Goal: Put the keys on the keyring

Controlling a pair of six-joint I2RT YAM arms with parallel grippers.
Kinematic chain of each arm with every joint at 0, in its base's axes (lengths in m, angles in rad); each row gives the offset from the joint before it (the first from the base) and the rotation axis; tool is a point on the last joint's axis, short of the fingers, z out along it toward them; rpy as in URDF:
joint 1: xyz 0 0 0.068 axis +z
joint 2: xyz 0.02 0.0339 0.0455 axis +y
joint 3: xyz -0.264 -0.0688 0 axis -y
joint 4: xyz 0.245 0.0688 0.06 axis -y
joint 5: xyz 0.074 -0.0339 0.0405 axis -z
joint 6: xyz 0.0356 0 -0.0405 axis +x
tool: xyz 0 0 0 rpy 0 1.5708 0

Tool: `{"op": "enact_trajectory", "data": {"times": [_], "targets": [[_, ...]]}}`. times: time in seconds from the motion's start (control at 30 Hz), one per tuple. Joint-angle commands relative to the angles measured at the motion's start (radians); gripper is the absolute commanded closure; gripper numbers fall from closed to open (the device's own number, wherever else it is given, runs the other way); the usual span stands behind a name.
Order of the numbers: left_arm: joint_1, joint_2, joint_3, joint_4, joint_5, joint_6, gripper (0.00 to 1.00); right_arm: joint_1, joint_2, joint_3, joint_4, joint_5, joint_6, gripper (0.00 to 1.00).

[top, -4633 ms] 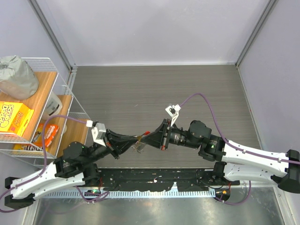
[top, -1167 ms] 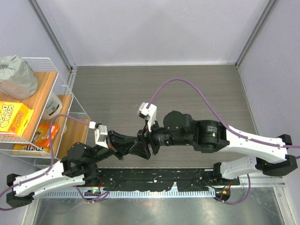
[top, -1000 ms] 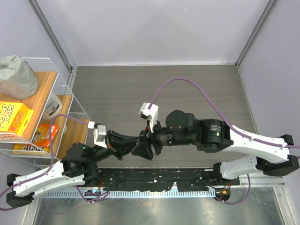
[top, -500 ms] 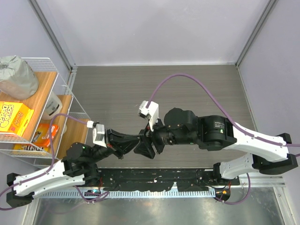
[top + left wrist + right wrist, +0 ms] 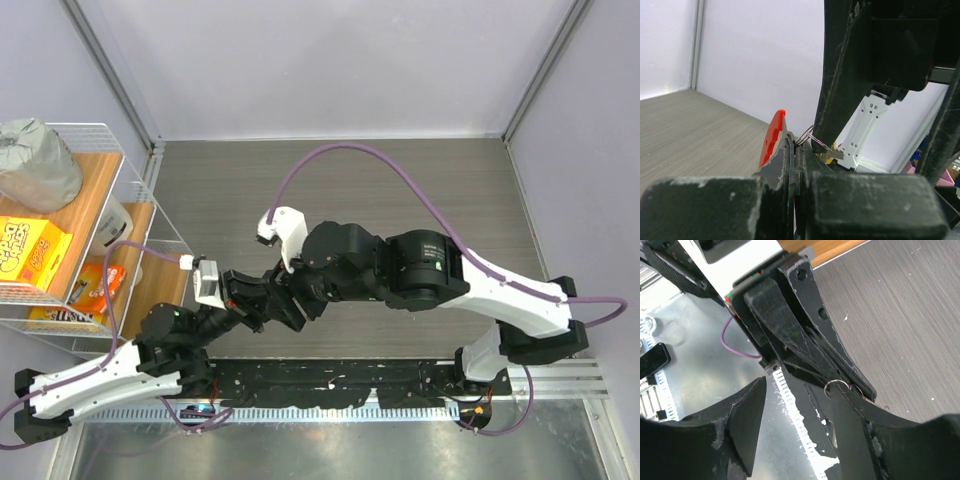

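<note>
left gripper (image 5: pixel 792 150): clenched on the keyring (image 5: pixel 773 135), red piece poking out
right gripper (image 5: pixel 799 392): jaws apart, the left tip past one of them
silver loop (image 5: pixel 832 386): I see it at that tip

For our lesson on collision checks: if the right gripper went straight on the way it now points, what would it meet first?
Most likely the left gripper: its shut fingers, holding the keyring, lie right ahead of the right gripper, with their tips past one of its open fingers. Exact depth is unclear.
</note>
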Motion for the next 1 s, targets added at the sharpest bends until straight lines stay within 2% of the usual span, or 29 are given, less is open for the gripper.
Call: {"op": "enact_trajectory", "data": {"times": [0.0,0.1,0.17,0.37,0.4,0.5,0.53,0.57,0.63,0.7,0.8,0.87,0.93,0.97], "targets": [[-0.001,-0.003,0.016,0.147,-0.022,0.010,1.00,0.017,0.114,0.227,-0.171,0.045,-0.015,0.39],[0.001,-0.011,0.007,0.181,-0.019,0.012,1.00,0.019,0.226,0.433,-0.298,0.055,-0.026,0.39],[-0.001,-0.018,-0.002,0.202,-0.020,0.012,1.00,0.019,0.262,0.491,-0.338,0.049,-0.035,0.39],[0.001,-0.041,-0.024,0.216,-0.038,0.009,1.00,0.022,0.259,0.441,-0.307,0.026,-0.073,0.31],[0.001,-0.046,-0.025,0.213,-0.040,0.007,1.00,0.022,0.271,0.441,-0.315,0.012,-0.082,0.25],[-0.001,-0.058,-0.027,0.196,-0.042,0.006,1.00,0.023,0.279,0.473,-0.344,0.070,-0.078,0.19],[0.001,-0.063,-0.031,0.196,-0.045,0.006,1.00,0.025,0.266,0.437,-0.317,0.011,-0.090,0.05],[-0.001,-0.066,-0.031,0.192,-0.046,0.006,1.00,0.025,0.271,0.435,-0.330,-0.004,-0.095,0.04],[0.001,-0.074,-0.033,0.181,-0.052,0.006,1.00,0.025,0.282,0.475,-0.358,0.109,-0.075,0.05],[-0.001,-0.077,-0.036,0.178,-0.055,0.006,1.00,0.026,0.257,0.428,-0.304,0.025,-0.085,0.04],[0.001,-0.075,-0.034,0.178,-0.061,0.006,1.00,0.029,0.262,0.417,-0.319,0.076,-0.072,0.05],[-0.001,-0.064,-0.034,0.187,-0.066,0.009,1.00,0.035,0.256,0.389,-0.286,-0.023,-0.089,0.04],[0.001,-0.049,-0.036,0.198,-0.072,0.007,1.00,0.043,0.259,0.409,-0.299,0.059,-0.075,0.05],[0.001,-0.035,-0.037,0.208,-0.074,0.007,1.00,0.043,0.256,0.409,-0.296,0.050,-0.079,0.05]]}}
